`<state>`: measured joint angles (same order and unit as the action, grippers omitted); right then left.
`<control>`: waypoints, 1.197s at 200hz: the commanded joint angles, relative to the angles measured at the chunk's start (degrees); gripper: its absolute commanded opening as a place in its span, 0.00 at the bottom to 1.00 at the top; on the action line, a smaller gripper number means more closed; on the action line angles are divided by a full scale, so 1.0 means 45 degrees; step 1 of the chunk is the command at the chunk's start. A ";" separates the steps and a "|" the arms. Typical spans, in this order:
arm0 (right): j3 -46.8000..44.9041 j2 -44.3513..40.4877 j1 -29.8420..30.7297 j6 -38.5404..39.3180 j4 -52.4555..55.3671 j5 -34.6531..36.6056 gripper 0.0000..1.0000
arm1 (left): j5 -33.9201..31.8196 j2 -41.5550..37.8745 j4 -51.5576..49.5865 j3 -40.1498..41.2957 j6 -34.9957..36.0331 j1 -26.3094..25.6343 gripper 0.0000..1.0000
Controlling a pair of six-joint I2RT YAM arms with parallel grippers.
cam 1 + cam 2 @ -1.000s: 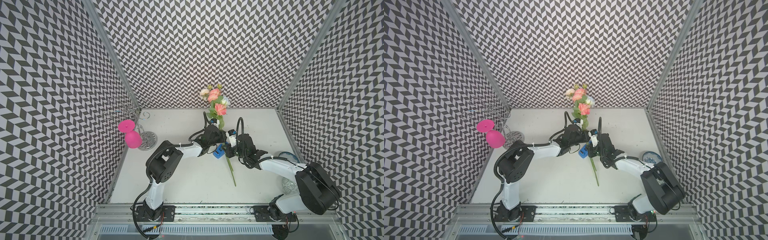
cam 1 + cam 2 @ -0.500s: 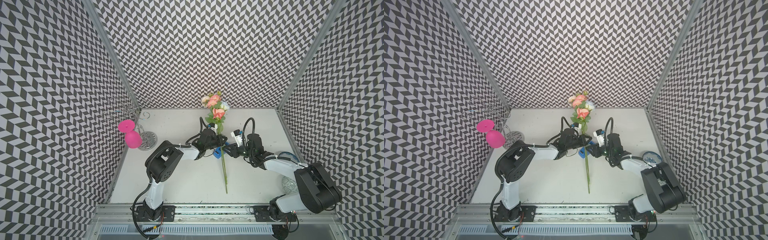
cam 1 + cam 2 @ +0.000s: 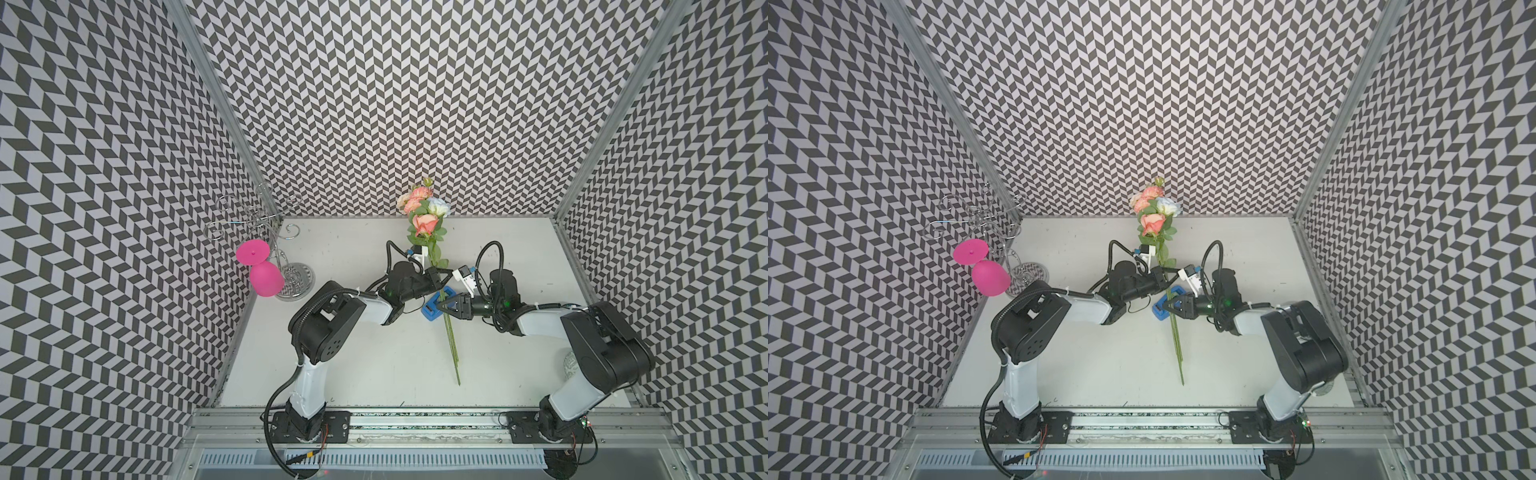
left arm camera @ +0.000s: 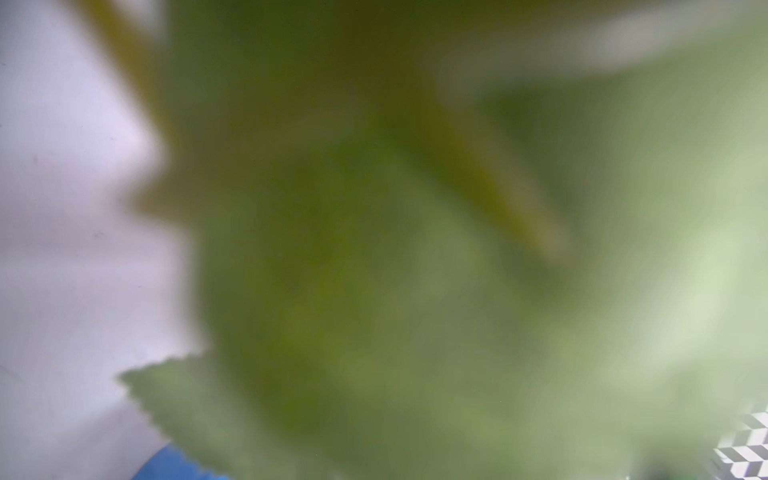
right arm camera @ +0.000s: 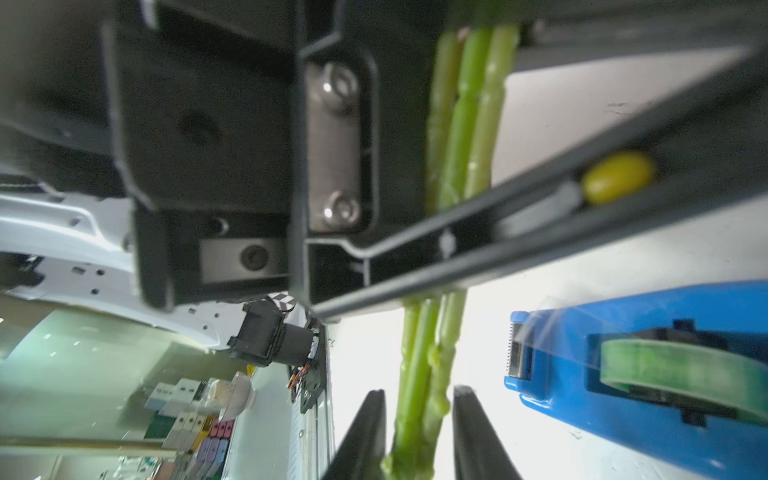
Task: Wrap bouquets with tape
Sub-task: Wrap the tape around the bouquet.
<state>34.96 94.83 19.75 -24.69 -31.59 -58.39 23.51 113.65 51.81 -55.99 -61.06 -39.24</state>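
Note:
The bouquets (image 3: 424,216) (image 3: 1152,216) are one bunch of pink, peach and white roses, lifted at an angle, with the stem ends (image 3: 453,353) low over the table. My left gripper (image 3: 438,276) (image 3: 1163,275) is shut on the stems just under the leaves, which blur the left wrist view (image 4: 374,291). My right gripper (image 3: 441,306) (image 3: 1169,306) (image 5: 417,392) straddles the stems (image 5: 419,365) lower down, narrowly open, with a thin gap on each side. The blue tape (image 3: 431,311) (image 3: 1159,311) (image 5: 623,374) dispenser sits on the table beside both grippers.
A pink goblet (image 3: 266,279) (image 3: 990,279) hangs upside down from a wire rack (image 3: 296,280) at the back left. A clear glass object (image 3: 570,363) sits at the right, partly behind the right arm. Patterned walls enclose three sides.
My right gripper backed off the stems to the right, then returned around them, its jaws wider. The bouquet swung nearer to upright in my left gripper, and its stem ends shifted left.

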 commanded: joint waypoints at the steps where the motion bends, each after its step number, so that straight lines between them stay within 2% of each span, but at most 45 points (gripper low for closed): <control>1: 0.0085 0.0023 -0.0072 -0.0061 -0.0516 0.0486 0.07 | 0.0415 -0.0311 0.2067 -0.0003 -0.0567 -0.0028 0.00; 7: 0.0131 -0.0116 -0.0053 0.0208 -0.0054 0.0834 0.03 | 0.0357 -0.0351 0.1876 -0.0001 -0.0461 -0.0014 0.00; 35: 0.0371 -0.1187 0.0387 0.1643 0.2716 0.3903 0.00 | -0.0250 -0.0737 0.0248 -0.0067 0.0132 -0.0010 0.42; 56: 0.0477 -0.2061 0.0978 0.1979 0.3714 0.6169 0.00 | -0.0973 -0.1099 -0.1828 -0.0314 0.0704 -0.0016 0.60; 75: 0.0896 -0.2568 0.1664 0.2441 0.4708 0.8015 0.00 | -0.1656 -0.1401 -0.3665 -0.0609 0.1304 -0.0054 0.63; 105: 0.1886 -0.2455 0.2709 0.2832 0.6112 0.9743 0.00 | -0.2250 -0.1466 -0.5929 -0.1408 0.2380 -0.0326 0.65; 122: 0.2276 -0.2319 0.3191 0.2758 0.6605 1.0574 0.00 | -0.2643 -0.1340 -0.7009 -0.1846 0.2841 -0.0552 0.62; 135: 0.2476 -0.2253 0.3417 0.2576 0.6861 1.0910 0.00 | -0.2836 -0.1292 -0.7354 -0.1975 0.2977 -0.0639 0.53; 153: 0.2626 -0.2150 0.3742 0.2474 0.7027 1.1067 0.00 | -0.2807 -0.1243 -0.7431 -0.1973 0.2968 -0.0660 0.30; 169: 0.2478 -0.2115 0.3815 0.2354 0.6693 1.0498 0.01 | -0.2813 -0.1333 -0.7541 -0.1939 0.2946 -0.0637 0.06; 175: 0.2416 -0.2098 0.3815 0.2319 0.6591 1.0256 0.04 | -0.2839 -0.1422 -0.7628 -0.1917 0.2953 -0.0620 0.00; 191: 0.2201 -0.2116 0.3664 0.2211 0.6292 0.9508 0.15 | -0.2854 -0.1734 -0.7788 -0.1727 0.3031 -0.0528 0.00; 208: 0.1731 -0.2385 0.3113 0.1961 0.5741 0.8039 0.28 | -0.2993 -0.2155 -0.8012 -0.1447 0.3167 -0.0477 0.00; 228: 0.0737 -0.3015 0.1989 0.1029 0.4289 0.6201 0.34 | -0.2713 -0.2601 -0.7631 -0.0742 0.2805 -0.0342 0.00; 239: 0.0328 -0.3275 0.1471 0.0509 0.3744 0.5851 0.35 | -0.2734 -0.2765 -0.7501 -0.0420 0.2765 -0.0336 0.00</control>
<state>40.27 83.70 31.11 -17.82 -5.19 -23.99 10.81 104.77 17.04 -60.69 -49.23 -41.08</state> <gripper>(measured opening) 0.341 0.084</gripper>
